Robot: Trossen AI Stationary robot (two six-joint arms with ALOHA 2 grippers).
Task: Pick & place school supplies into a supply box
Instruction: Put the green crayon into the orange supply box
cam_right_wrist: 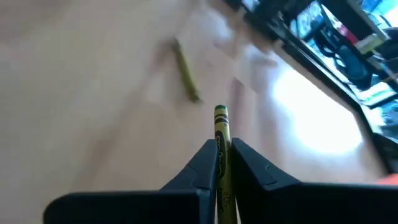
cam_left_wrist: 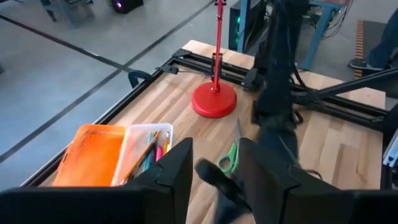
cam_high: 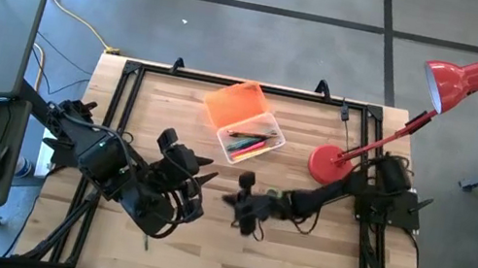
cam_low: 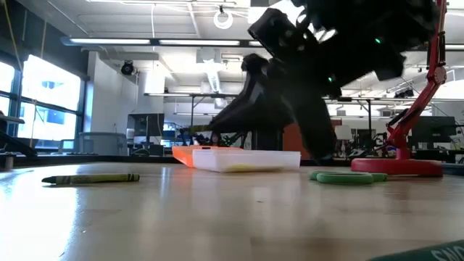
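A yellow-green crayon was clamped between the nearly closed fingers of the right pincer, its tip left protruding, presumably so it could be carried to the supply box. That pincer was held low over the middle of the desk, the arm stretched out from the right side.

The left pincer was kept open and empty, poised high above the desk. A loose crayon was left on the boards. Farther off, the box lay open beside its orange lid, several pens already inside, with the red lamp near it.
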